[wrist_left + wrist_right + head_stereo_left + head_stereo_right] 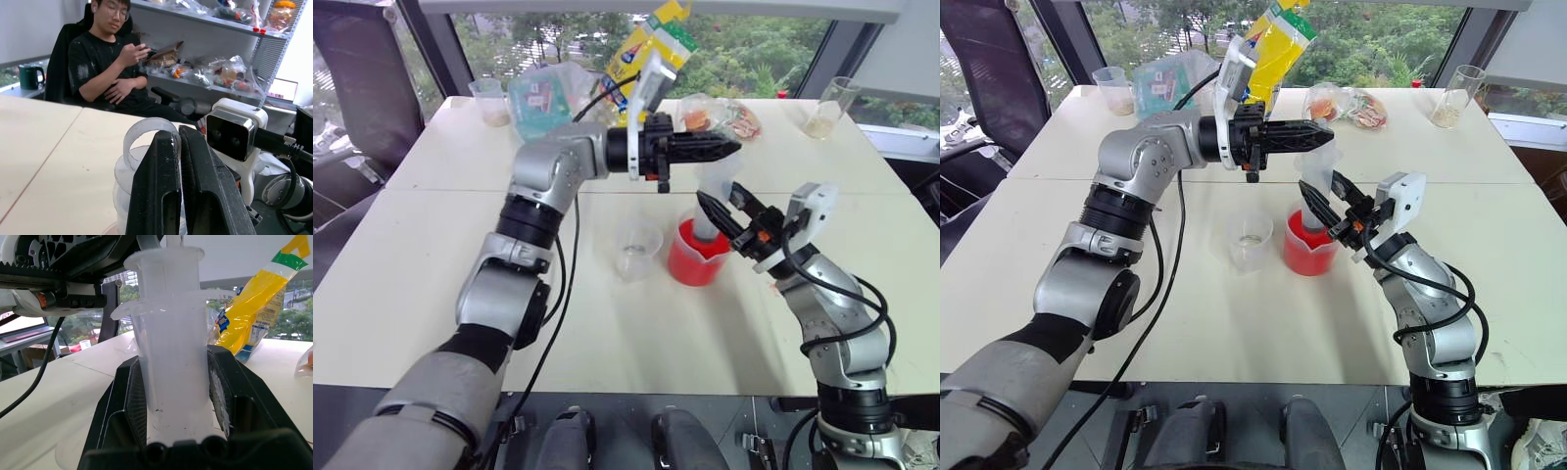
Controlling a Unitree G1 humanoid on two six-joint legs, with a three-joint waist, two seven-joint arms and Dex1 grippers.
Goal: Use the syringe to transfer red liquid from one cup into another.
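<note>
A pale tabletop (pixel 607 323) by a wide window with trees outside carries the work, with snack bags and glass tumblers along its far edge. The right pincer (pixel 173 396) is clamped on the barrel of the syringe (pixel 168 357), one black finger on each side of the clear tube, holding it upright with its lower end down in the spouted beaker (pixel 697 257) near the middle of the tabletop. The left pincer (pixel 729 149) reaches in level from the left, its fingers (pixel 166 196) pressed together at the ringed plunger top; it seems to pinch that top, though the contact itself is hard to make out. The red liquid (pixel 690 264) fills most of the beaker. The smaller cup (pixel 636 250) stands just to the left of the beaker, apart from it, and looks nearly empty. The syringe is likely light and stiff, its smooth plastic slippery, so the mid-barrel hold below the flange seems right, with the plunger drawn straight along its axis. A loaded syringe may drip from the nozzle, and both cups look light enough to tip if knocked.
</note>
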